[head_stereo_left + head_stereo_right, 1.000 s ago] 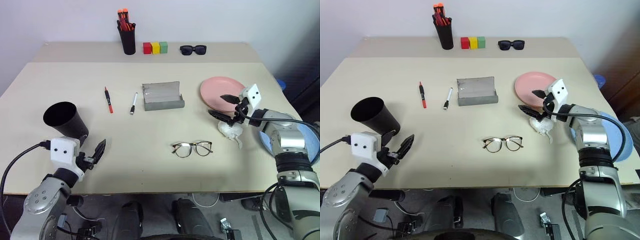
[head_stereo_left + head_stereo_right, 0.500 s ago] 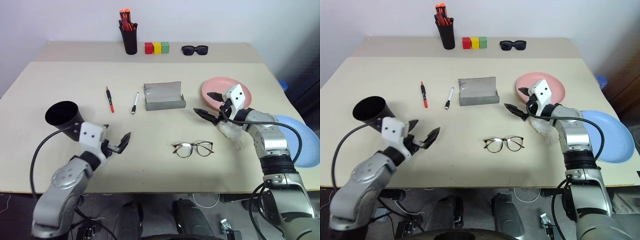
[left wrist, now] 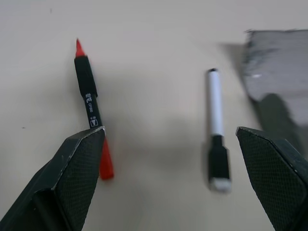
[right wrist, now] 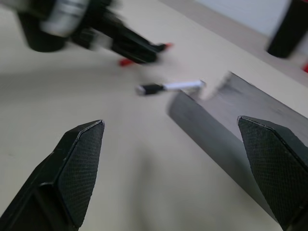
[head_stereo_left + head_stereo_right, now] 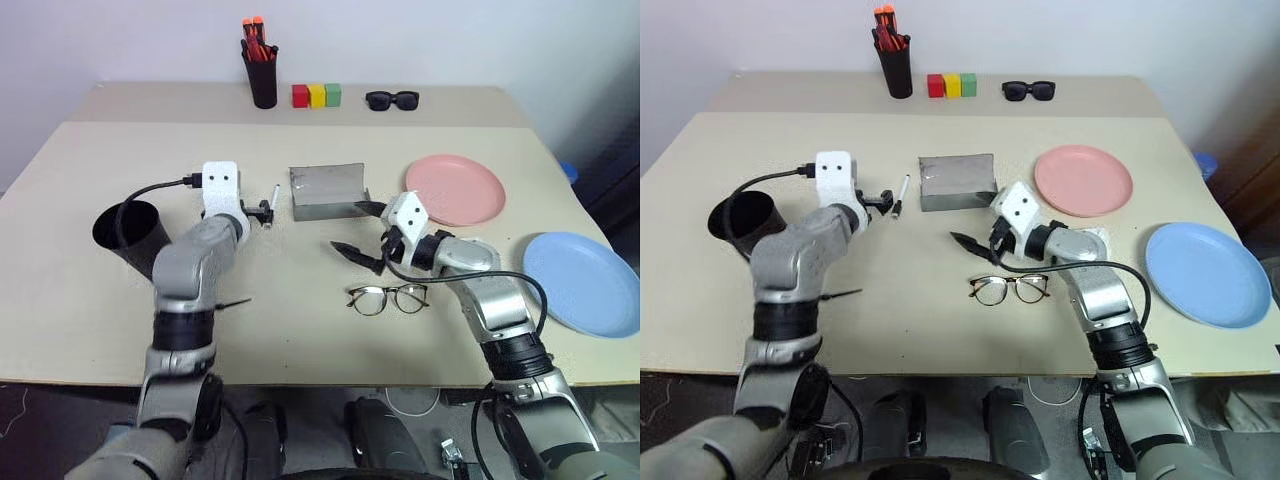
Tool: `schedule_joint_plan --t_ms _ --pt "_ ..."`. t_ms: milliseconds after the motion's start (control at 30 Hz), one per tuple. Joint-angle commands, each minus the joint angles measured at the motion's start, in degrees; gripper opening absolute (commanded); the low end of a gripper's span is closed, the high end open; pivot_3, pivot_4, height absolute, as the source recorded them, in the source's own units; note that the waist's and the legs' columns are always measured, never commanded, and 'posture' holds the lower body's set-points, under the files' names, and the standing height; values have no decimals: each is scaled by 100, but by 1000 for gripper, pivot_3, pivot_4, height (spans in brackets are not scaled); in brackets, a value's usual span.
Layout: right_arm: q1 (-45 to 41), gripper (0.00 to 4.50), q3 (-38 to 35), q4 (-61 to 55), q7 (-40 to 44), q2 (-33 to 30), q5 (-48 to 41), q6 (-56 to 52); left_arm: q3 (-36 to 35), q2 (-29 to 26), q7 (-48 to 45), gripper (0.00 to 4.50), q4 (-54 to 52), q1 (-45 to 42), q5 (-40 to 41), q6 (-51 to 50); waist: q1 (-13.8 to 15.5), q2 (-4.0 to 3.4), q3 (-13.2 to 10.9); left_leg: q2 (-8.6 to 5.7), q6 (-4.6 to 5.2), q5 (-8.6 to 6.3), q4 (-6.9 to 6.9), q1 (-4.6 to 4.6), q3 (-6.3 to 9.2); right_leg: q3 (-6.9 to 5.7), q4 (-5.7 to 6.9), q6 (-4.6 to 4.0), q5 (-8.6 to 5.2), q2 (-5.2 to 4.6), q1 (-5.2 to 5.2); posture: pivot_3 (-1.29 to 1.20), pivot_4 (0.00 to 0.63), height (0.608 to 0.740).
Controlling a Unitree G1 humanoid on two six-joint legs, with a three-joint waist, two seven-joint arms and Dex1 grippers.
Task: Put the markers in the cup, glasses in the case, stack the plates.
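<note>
From the head, the left hand (image 5: 262, 211) was seen spread wide over the white marker (image 5: 273, 197), beside the open case (image 5: 327, 190). The right hand (image 5: 362, 232) gaped empty above the glasses (image 5: 388, 298). At the left wrist, the red marker (image 3: 90, 104) and white marker lay nearly parallel, lengthwise along the fingers

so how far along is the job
Nothing is done yet. Both markers, red and white, lie on the table, with the open left gripper over them. The cup is empty, the glasses lie outside the case, and the pink plate and blue plate are apart.
</note>
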State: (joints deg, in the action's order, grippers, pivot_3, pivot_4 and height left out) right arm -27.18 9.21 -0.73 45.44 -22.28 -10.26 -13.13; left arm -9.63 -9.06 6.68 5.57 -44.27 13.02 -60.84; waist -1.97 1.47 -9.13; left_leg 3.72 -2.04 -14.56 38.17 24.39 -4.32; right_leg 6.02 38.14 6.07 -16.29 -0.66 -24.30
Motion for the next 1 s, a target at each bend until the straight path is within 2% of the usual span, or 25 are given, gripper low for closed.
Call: schedule_joint_plan --t_ms 33,333,500,600,833,933,1000 --pt "-82 4500 75 -441 38 29 -52 -56 32 -84 -89 4485 1020 -677 -148 55 -1 0 0 0 0 0 -1 0 1 -1 -1 0 0 1 0 0 150 725" --pt "209 4500 465 -998 -119 72 133 -282 425 -85 -617 4485 3375 -1958 -472 514 -7 2 -2 -1 -2 1 -6 2 0 -3 -3 0 -1 2 -3 0 150 725" --pt "263 4500 517 -1132 -223 101 167 -384 257 -68 -643 4485 4432 -2474 -455 529 -16 3 -2 -1 -2 1 -6 2 2 -3 -2 0 -1 3 -3 0 150 725" --pt "282 4500 494 -1136 -263 86 188 -384 199 -53 -650 3660 4848 -2664 -449 518 -15 3 -2 -2 -2 1 -6 2 1 -4 -2 1 -1 2 -3 0 150 725" --pt "241 4500 460 -1050 -298 80 211 -343 -23 -17 -386 27 5102 -2735 -442 556 51 3 -2 -2 -2 1 -6 2 1 -4 -2 1 -1 1 -3 0 150 725" --pt "219 4500 457 -1001 -323 103 211 -335 -276 12 -150 27 4755 -2625 -371 992 103 3 -2 -2 -3 1 -5 2 0 -4 -2 1 0 1 -3 0 150 725" --pt "202 4500 430 -962 -343 150 155 -371 -373 64 -255 27 4049 -2363 -316 2100 109 5 -3 -2 -3 1 -6 2 0 -3 -3 1 0 1 -3 0 150 725"
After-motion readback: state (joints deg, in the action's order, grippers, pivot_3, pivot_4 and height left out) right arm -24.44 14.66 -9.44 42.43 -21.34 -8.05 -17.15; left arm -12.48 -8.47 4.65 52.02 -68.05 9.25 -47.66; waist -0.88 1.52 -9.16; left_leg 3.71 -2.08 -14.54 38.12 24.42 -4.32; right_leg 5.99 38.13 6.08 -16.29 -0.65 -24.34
